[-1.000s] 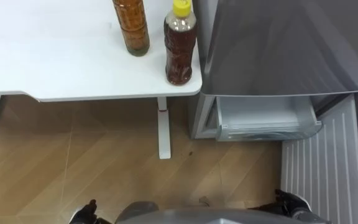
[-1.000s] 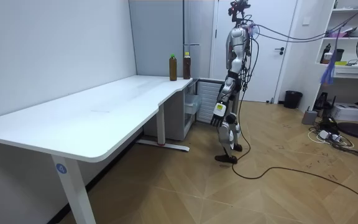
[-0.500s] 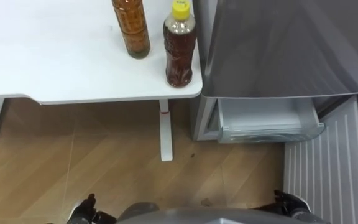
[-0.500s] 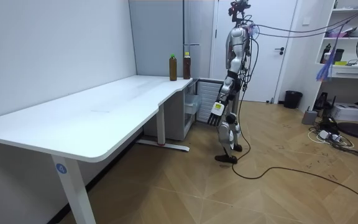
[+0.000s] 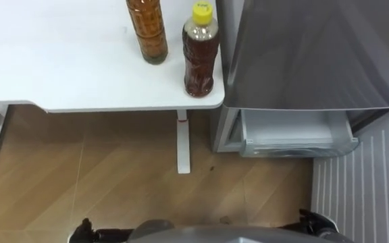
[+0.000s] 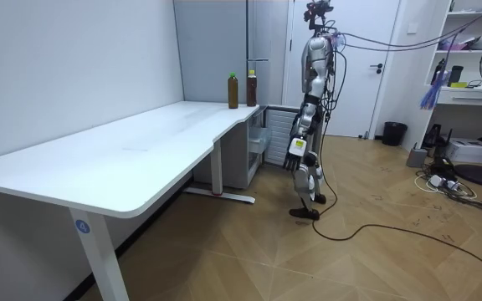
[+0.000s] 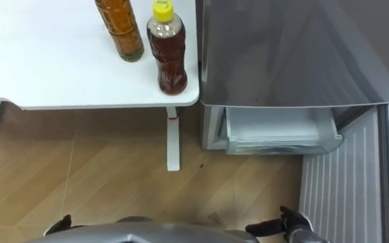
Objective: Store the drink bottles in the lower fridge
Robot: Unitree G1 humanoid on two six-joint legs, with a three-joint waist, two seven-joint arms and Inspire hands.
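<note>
Against half a second ago, the whole left eye view is shifted a little, with everything set slightly further right and lower in the frame. This is taken as the head camera's own movement, not as a move of the things. The two drinks are unchanged on the table (image 5: 59, 61). The yellow-capped bottle (image 5: 200, 50) is stood upright at the table's corner, upper centre of the frame, just beside the fridge (image 5: 309, 54). The second bottle (image 5: 147, 30) is stood near its left, its top cut off by the upper edge. Below the fridge's grey front the drawer (image 5: 296, 145) is pulled out and nothing is seen in it, with a ribbed panel (image 5: 363, 189), probably the opened lower door, at lower right. The left hand (image 5: 83, 231) is seen a touch lower and further left along the bottom edge than before, and the right hand (image 5: 316, 221) is kept at the bottom right. Both are well apart from the bottles, and whether their fingers are relaxed or curled cannot be told. In the room view the robot is stood as before at the table's far end, before the fridge. Nothing is grasped, so the task is judged to be at its start. A reach up to the nearer, yellow-capped bottle is called for first.
</note>
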